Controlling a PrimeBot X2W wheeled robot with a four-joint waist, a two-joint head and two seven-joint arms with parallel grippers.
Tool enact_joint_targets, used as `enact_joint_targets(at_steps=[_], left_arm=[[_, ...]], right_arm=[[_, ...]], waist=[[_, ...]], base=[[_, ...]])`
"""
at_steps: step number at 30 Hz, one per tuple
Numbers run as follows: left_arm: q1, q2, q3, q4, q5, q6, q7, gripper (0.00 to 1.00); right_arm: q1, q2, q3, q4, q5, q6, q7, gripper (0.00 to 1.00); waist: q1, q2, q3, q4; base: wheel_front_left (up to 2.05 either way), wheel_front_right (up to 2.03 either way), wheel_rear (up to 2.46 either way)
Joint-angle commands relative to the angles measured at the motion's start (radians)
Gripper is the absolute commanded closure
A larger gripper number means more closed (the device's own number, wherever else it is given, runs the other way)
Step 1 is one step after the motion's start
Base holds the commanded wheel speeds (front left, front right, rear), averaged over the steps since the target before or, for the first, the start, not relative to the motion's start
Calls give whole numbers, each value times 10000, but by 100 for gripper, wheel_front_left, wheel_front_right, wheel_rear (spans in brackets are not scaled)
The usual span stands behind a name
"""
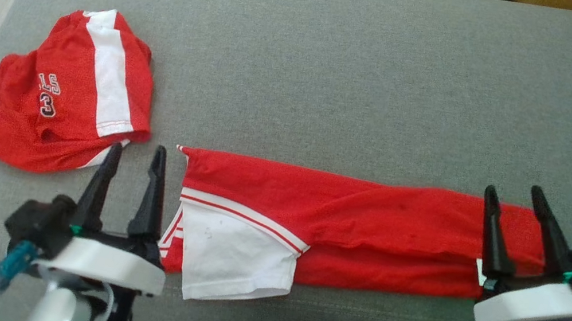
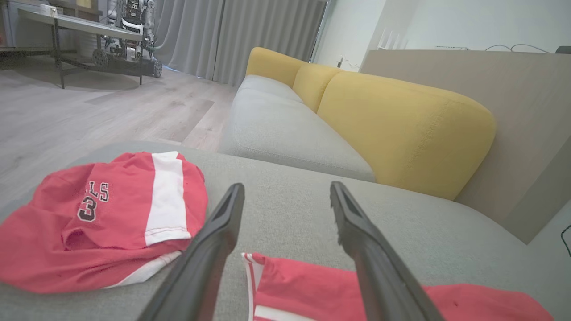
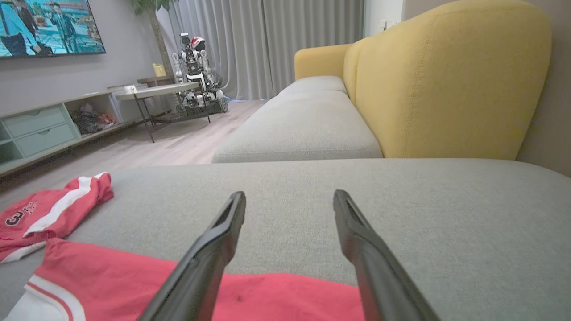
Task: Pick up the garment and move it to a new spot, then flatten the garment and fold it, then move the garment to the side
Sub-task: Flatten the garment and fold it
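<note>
Lower left, my left gripper (image 1: 138, 148): long tapered black fingers (image 1: 97, 193), white wrist shell (image 1: 100, 264), teal cable plug (image 1: 10, 261); right gripper (image 1: 513, 190) matches.

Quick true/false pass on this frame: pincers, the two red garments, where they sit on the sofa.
1. The left pincer and right pincer are both open and hold nothing. True.
2. The crumpled jersey lies on top of the long garment. False: they lie apart, the jersey to the robot's left.
3. The right pincer is at the long garment's right end. True.
4. The long garment hangs off the cushion onto the floor. False: it lies flat on the grey cushion.
5. The sofa backrest is yellow. True.
</note>
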Motion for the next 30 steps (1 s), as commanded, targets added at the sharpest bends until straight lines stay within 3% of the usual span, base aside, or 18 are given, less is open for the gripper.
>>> enact_joint_targets(at_steps=[1,12,23,30], left_arm=[[-310,29,234,-442,95,80,-77,0],[-405,27,-136,-592,200,281,-77,0],[-568,26,-305,-463,209,263,-77,0],[-716,26,-324,-421,270,240,-78,0]], right_arm=[[-159,-5,176,-269,-111,-2,-120,0],[-83,350,-313,-267,-430,-2,-133,0],[-769,1199,-3052,2640,-577,-2,571,0],[-1463,1289,-3715,3921,-909,-2,616,0]], waist=[[0,0,13,-2],[0,0,225,8],[0,0,542,168],[0,0,769,262]], base=[[0,0,0],[0,0,0],[0,0,0],[0,0,0]])
